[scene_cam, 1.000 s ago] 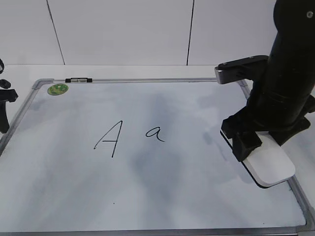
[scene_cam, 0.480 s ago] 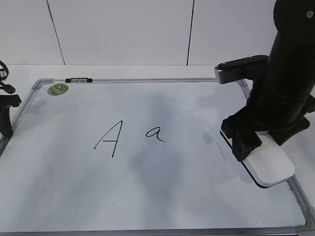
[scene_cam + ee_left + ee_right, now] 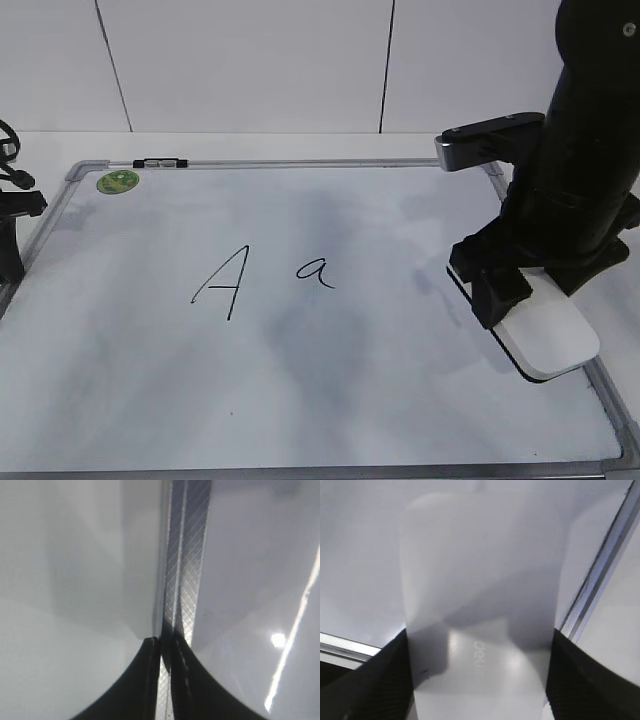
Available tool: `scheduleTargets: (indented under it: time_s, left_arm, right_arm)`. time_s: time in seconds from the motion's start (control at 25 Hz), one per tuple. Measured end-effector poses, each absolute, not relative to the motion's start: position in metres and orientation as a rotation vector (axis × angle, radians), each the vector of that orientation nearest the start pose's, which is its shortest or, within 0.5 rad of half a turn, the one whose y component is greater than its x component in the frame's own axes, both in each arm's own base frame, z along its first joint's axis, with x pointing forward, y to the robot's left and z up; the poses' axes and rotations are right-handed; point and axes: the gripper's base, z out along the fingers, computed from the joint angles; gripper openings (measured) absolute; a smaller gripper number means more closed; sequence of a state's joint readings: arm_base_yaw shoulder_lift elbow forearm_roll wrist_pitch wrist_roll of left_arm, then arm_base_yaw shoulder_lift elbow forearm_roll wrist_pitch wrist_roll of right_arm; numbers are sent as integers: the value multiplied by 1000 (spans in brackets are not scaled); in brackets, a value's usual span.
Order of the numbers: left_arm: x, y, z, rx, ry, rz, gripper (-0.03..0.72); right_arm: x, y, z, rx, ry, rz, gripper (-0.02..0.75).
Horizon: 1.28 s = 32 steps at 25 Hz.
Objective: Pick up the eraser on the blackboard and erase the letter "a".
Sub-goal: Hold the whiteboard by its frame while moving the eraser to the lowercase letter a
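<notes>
We are at the pick-up step: our right gripper (image 3: 522, 288) clasps the eraser (image 3: 550, 335) from both sides at the board's (image 3: 330, 420) right edge. Next we lift and carry it well to our left, onto the "a" (image 3: 315, 272). Our left gripper (image 3: 164, 650) sits clenched, steadying the board's left frame.

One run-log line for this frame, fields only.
right gripper: shut on eraser, at blackboard right edge | left gripper: shut, on left frame | letter "a": intact
</notes>
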<state>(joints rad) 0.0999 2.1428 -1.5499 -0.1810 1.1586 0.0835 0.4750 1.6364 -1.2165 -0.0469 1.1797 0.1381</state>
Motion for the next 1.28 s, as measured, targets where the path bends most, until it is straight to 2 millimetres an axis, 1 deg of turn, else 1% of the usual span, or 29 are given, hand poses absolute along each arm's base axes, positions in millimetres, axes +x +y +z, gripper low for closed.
scheduleTargets:
  time_s: [0.2, 0.32, 0.64, 0.88, 0.92, 1.04, 1.28]
  left_arm:
    - [407, 26, 148, -146, 3204, -274, 15]
    - [407, 26, 148, -147, 3204, -277, 15]
    - [407, 24, 148, -155, 3201, -300, 15]
    - [407, 24, 148, -156, 3199, -309, 15]
    - [407, 24, 148, -156, 3199, -309, 15]
    - [407, 23, 148, -159, 3198, -315, 15]
    - [407, 24, 148, -160, 3197, -319, 15]
  right_arm:
    - [278, 138, 252, -562, 3014, -35, 555]
    - [288, 144, 253, -590, 3021, -42, 555]
    - [338, 169, 243, -638, 2984, -35, 555]
    - [373, 187, 257, -625, 2880, -4, 555]
    - [378, 189, 256, -624, 2875, -2, 555]
    - [388, 194, 245, -629, 2881, -5, 555]
    - [397, 200, 205, -660, 2963, -31, 555]
